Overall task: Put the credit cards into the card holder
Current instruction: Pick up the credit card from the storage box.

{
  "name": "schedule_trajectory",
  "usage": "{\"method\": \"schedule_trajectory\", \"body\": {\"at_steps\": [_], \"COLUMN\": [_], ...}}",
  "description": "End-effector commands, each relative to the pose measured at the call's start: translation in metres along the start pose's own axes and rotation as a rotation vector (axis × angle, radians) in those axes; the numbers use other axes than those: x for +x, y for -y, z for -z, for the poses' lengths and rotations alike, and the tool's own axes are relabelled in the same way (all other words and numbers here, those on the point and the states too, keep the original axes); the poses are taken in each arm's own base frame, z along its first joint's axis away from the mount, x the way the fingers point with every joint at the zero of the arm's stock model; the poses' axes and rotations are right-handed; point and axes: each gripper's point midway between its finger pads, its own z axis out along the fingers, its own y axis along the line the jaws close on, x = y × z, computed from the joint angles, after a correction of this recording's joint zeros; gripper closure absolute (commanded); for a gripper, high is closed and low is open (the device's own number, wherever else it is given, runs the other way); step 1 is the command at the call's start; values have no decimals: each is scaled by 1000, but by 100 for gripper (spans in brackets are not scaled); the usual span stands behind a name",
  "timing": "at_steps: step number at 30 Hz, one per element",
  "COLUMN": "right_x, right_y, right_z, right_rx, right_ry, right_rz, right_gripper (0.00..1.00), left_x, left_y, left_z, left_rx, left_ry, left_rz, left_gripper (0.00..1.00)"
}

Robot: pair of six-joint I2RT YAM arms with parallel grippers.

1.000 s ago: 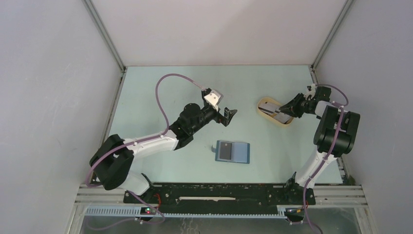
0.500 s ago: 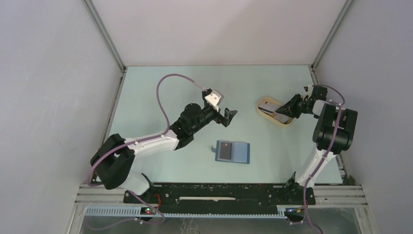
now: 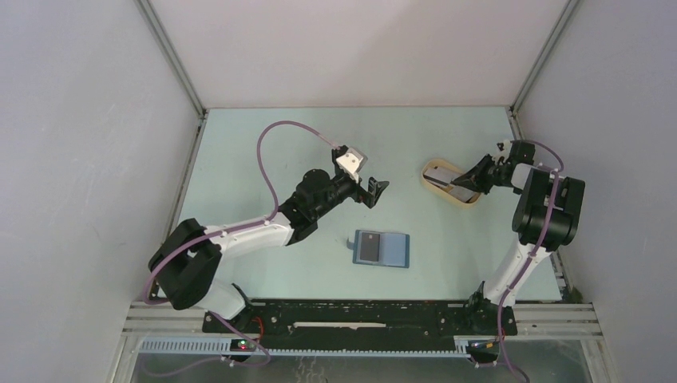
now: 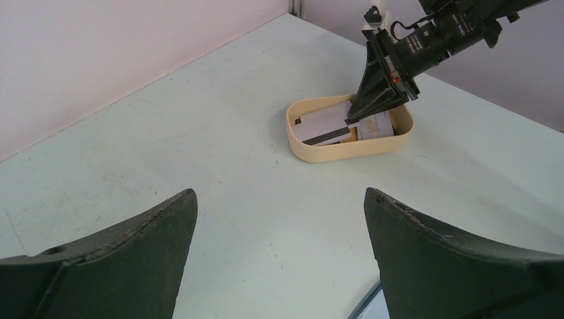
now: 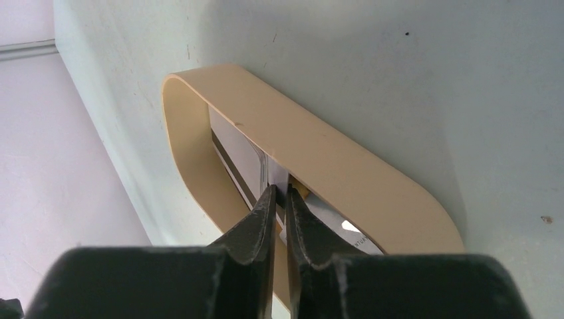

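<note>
Right hand (image 5: 279, 194): inside beige tray (image 5: 332, 159), seemingly pinching one of the credit cards (image 5: 239, 149).
Left hand (image 3: 374, 189): spread wide, card holder (image 3: 383, 249) nearby.

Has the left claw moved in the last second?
No. The left claw hangs at the same spot above the wallet's left end, just as far from the tray.

One card holder (image 3: 382, 248), one tray (image 4: 346, 151), two arms (image 3: 247, 233) (image 3: 551, 211).

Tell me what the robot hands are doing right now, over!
Left gripper open, hovering, empty. Right gripper pinching a card inside the beige tray. Card holder open on the table, path looks clear.
</note>
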Motion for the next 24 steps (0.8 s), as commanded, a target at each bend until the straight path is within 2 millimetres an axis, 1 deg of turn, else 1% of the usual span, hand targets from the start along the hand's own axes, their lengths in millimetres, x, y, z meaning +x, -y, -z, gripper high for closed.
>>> {"method": "schedule_trajectory", "body": {"at_steps": [1,6,10,16,24], "right_x": [-12,-16,-22,-28,-26], "right_y": [-10,-16,-20,-21,-29], "right_z": [2,11,21,37,51], "right_rx": [-26,-65,-78,-82,-76], "right_ry": [24,36,62,89,99], "right_rz": [15,10,14,30,112], "right_gripper": [87,96,100,100,100], "left_x": [-7,-5,-6,-7,-7], "left_y": [2,2,2,2,1], "left_z": [-2,-2,-1,-1,0], "left_rx": [17,18,17,15,13], "left_ry": [23,17,19,20,20], "left_rz": [-27,-28,-29,-33,-36], "left_gripper": [0,0,0,0,0]}}
